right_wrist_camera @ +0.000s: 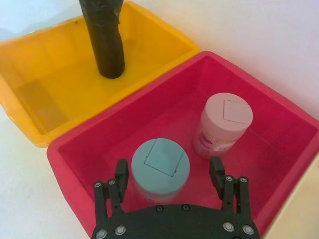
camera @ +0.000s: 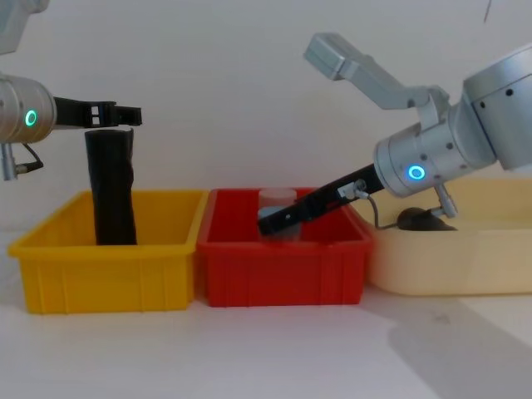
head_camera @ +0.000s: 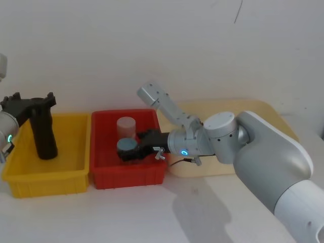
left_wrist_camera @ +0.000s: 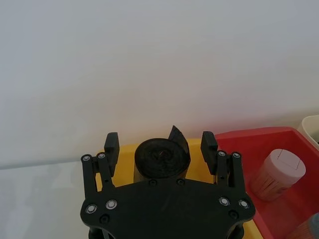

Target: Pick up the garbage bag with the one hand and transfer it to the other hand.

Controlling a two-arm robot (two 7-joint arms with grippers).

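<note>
While the bag (head_camera: 42,132) stood upright in the yellow bin (head_camera: 71,172), your left gripper (left_wrist_camera: 160,144) was around its top with the fingers (left_wrist_camera: 111,146) spread wide, one on each side, not touching it. The bag's lower end rested on the bin floor. Your right gripper (right_wrist_camera: 169,174) was low inside the red bin (right_wrist_camera: 279,124), released too, with its fingers on both sides of the blue-lidded jar (right_wrist_camera: 160,167). A pink-lidded jar (right_wrist_camera: 223,124) stood just beside that one.
</note>
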